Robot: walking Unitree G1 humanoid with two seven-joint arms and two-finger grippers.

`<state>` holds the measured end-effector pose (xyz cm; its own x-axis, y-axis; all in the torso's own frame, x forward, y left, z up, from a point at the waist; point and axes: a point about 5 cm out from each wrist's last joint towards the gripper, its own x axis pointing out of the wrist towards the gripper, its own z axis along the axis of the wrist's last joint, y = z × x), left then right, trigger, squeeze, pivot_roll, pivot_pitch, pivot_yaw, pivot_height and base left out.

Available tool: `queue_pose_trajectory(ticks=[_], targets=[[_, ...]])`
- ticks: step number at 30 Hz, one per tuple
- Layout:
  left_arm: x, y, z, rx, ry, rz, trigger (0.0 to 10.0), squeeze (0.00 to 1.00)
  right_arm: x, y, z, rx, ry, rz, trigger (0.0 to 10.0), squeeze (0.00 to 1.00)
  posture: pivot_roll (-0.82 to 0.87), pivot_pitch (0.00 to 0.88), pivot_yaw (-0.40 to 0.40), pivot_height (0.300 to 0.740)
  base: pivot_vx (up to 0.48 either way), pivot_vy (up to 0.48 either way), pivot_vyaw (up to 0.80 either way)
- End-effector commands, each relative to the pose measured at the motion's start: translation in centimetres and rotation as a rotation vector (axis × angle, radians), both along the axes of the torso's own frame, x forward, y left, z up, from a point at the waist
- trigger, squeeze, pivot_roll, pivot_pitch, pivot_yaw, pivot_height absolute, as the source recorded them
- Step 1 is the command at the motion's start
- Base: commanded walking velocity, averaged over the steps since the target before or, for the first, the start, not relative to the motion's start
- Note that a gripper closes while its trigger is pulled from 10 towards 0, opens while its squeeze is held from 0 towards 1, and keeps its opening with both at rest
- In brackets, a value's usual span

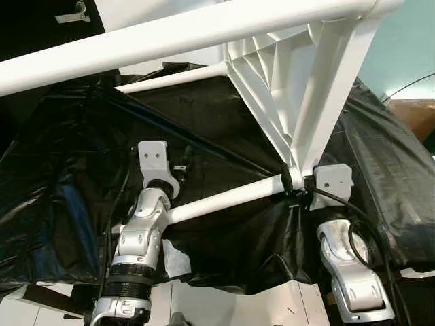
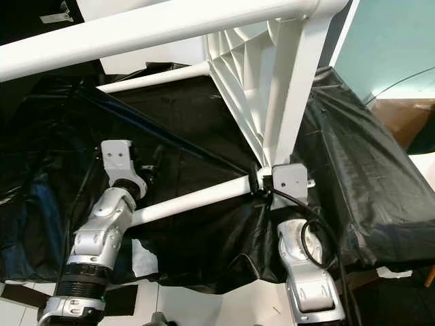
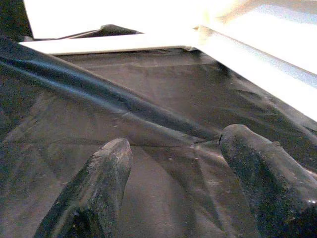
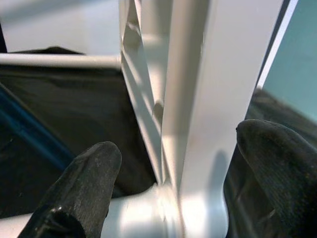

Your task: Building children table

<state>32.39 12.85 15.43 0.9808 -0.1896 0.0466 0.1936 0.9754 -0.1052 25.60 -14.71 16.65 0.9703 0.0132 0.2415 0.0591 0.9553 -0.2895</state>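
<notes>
One black plastic sheet (image 1: pixel 224 129) drapes the bench. Over it stands one white table frame (image 1: pixel 299 95), three tubes visible. Right tool (image 4: pixel 173 168), fingers wide apart, straddles its upright leg; left tool (image 3: pixel 173 168) hovers spread, empty, over the sheet.

Table frame (image 1: pixel 299 102) stands over the sheet (image 1: pixel 224 129). Its leg (image 4: pixel 218 99) rises between the right gripper's (image 4: pixel 173 178) spread fingers, at the joint with the lower bar (image 1: pixel 224 198). Left gripper (image 3: pixel 173 168), fingers apart, lies behind that bar, sheet beneath it.
</notes>
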Motion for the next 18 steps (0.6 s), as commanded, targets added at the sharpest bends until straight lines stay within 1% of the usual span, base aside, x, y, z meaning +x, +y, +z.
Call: queue_pose_trajectory(ticks=[1, 4, 8, 11, 14, 15, 16, 17, 18], targets=[[0.0, -0.3, -0.2, 0.021, 0.0, -0.015, 10.0, 0.0, 0.1, 0.1, 0.4, -0.019, -0.02, -0.001, 10.0, 0.0, -0.04, 0.057, 0.016, 0.74, 0.0, 0.0, 0.0], [0.1, -0.2, -0.3, 0.028, -0.003, -0.006, 10.0, 0.0, 0.5, 0.1, 0.8, -0.019, -0.036, 0.001, 10.0, 0.0, -0.03, 0.055, 0.009, 0.74, 0.0, 0.0, 0.0], [-0.1, 0.2, -0.5, 0.038, -0.007, 0.005, 10.0, 0.0, 0.6, 0.1, 1.1, -0.031, -0.042, 0.015, 10.0, 0.0, -0.02, 0.054, -0.003, 0.74, 0.0, 0.0, 0.0], [-0.3, 0.6, -0.8, 0.05, -0.003, 0.016, 10.0, 0.0, 0.9, 0.3, 1.3, -0.033, -0.048, 0.023, 10.0, 0.0, -0.01, 0.046, 0.003, 0.74, 0.0, 0.0, 0.0], [-0.3, 0.6, -0.6, 0.064, -0.016, 0.016, 10.0, 0.0, 0.9, 0.4, 1.4, -0.025, -0.052, 0.022, 10.0, 0.0, 0.0, 0.049, -0.003, 0.74, 0.0, 0.0, 0.0], [-0.3, 0.3, -0.5, 0.063, -0.025, 0.021, 10.0, 0.0, 1.5, 0.1, 2.8, -0.042, -0.087, 0.012, 10.0, 0.0, -0.01, 0.042, -0.021, 0.74, 0.0, 0.0, 0.0], [-0.3, 0.2, -0.6, 0.06, -0.024, 0.023, 10.0, 0.0, 1.8, -0.1, 3.1, -0.048, -0.095, 0.007, 10.0, 0.0, -0.01, 0.042, -0.021, 0.74, 0.0, 0.0, 0.0], [-0.3, 0.0, -0.7, 0.054, -0.022, 0.023, 10.0, 0.0, 2.3, -0.4, 3.2, -0.051, -0.087, 0.014, 10.0, 0.51, -0.02, 0.041, -0.016, 0.74, 0.0, 0.0, 0.0], [-0.3, 0.0, -0.7, 0.054, -0.022, 0.021, 10.0, 0.0, 2.4, -0.4, 3.2, -0.054, -0.086, 0.018, 10.0, 0.78, -0.02, 0.041, -0.016, 0.74, 0.0, 0.0, 0.0]])
